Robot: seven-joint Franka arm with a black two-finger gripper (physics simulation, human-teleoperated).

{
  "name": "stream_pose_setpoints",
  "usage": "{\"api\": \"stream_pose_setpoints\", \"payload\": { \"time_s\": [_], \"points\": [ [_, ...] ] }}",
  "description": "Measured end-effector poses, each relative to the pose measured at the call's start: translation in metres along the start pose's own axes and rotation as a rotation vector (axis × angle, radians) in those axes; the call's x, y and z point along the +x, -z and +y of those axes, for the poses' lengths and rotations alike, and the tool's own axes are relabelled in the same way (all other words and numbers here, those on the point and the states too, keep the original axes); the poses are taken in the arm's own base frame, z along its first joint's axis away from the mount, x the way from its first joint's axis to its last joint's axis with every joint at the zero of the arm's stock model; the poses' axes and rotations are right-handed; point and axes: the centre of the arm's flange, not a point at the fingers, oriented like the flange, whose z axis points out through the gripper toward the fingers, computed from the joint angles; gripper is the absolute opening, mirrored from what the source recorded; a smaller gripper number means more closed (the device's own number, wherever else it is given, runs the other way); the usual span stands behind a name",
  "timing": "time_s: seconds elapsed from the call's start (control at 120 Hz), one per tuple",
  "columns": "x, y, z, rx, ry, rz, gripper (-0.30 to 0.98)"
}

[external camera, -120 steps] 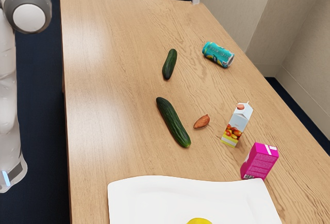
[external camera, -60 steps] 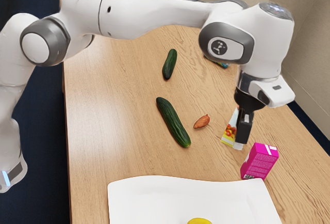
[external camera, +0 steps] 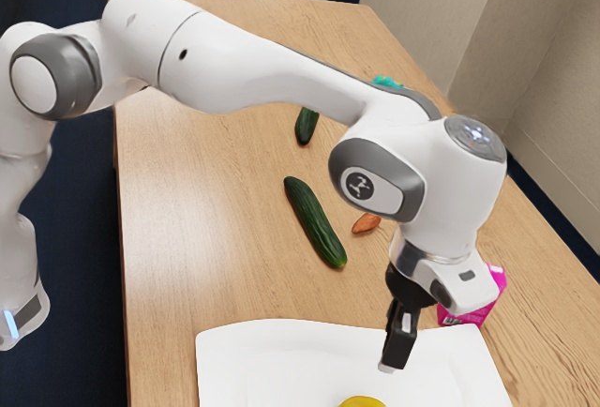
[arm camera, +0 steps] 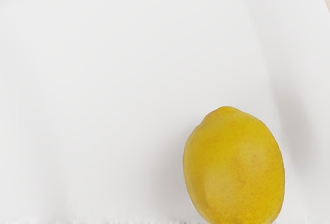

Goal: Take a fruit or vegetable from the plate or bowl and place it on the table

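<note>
The gripper (external camera: 390, 366) is pointing down and hanging over the white plate (external camera: 281, 360), in from the corner that is sitting nearest the pink carton (external camera: 469, 317). I cannot tell how wide it is opening, and it is holding nothing that I can see. The yellow lemon (external camera: 363, 401) is lying on the plate, near the gripper and apart from it, and the wrist view is showing it close to one sloping side of the plate. On the wooden table (external camera: 206, 219), the big cucumber (external camera: 315, 222) is lying between the plate and the small cucumber (external camera: 307, 127). The almond (external camera: 367, 223) is resting near the big cucumber. The arm (external camera: 244, 55) is hiding part of the blue-green can (external camera: 386, 82), which is lying near the table's long edge on the exterior view's right
</note>
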Motion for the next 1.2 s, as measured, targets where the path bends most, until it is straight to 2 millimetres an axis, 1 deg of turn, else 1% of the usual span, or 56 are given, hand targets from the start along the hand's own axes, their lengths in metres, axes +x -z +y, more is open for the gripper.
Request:
{"api": "stream_pose_setpoints", "payload": {
  "time_s": [0.083, 0.217, 0.433, 0.592, 0.792, 0.983, 1.1, 1.2],
  "points": [
    [-0.005, -0.004, 0.003, -0.004, 0.026, 0.011, 0.69],
    [-0.006, -0.013, 0.007, -0.018, 0.065, 0.019, 0.69],
    [-0.005, -0.033, 0.011, -0.034, 0.111, 0.024, 0.69],
    [-0.008, -0.053, 0.018, -0.045, 0.132, 0.012, 0.69],
    [-0.009, -0.068, 0.021, -0.053, 0.154, 0.013, 0.69],
    [-0.006, -0.075, 0.026, -0.061, 0.165, 0.022, 0.69],
    [-0.006, -0.08, 0.035, -0.066, 0.161, 0.023, 0.69],
    [-0.005, -0.083, 0.036, -0.069, 0.165, 0.026, 0.69]
  ]
}}
